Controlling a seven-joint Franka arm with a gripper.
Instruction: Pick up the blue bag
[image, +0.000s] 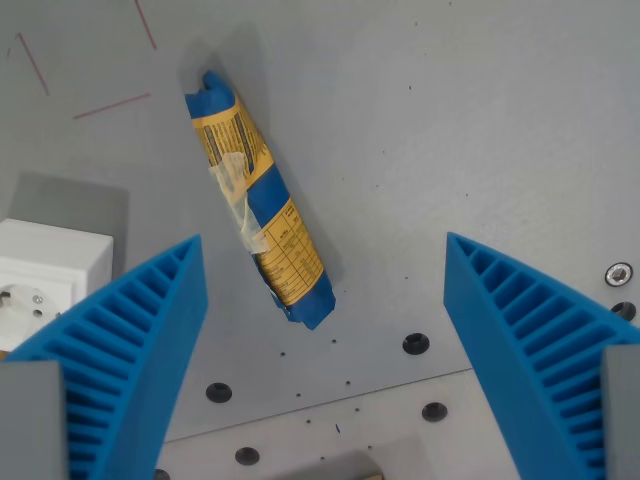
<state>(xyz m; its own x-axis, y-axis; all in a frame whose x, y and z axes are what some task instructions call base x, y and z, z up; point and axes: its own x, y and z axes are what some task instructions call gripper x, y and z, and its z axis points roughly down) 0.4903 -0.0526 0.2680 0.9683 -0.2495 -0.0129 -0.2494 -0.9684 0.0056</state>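
Blue bag (258, 200): long, narrow, rolled into tube shape, blue with yellow label panels (print too small to read) and pale patch mid-length. Lies flat on grey surface, angled from wrist view's upper left to lower centre, ends crumpled, untouched.

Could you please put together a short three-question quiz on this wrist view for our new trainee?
1. True or false: the tool is shut on the blue bag.
2. What white item sits at the wrist view's left edge? A) socket block B) cup C) plate
3. Fill in: the bag lies ___ on the grey table, not upright.

Key: 1 false, since both blue fingers stand wide apart, clear of the bag. 2 A, the socket block. 3 flat.
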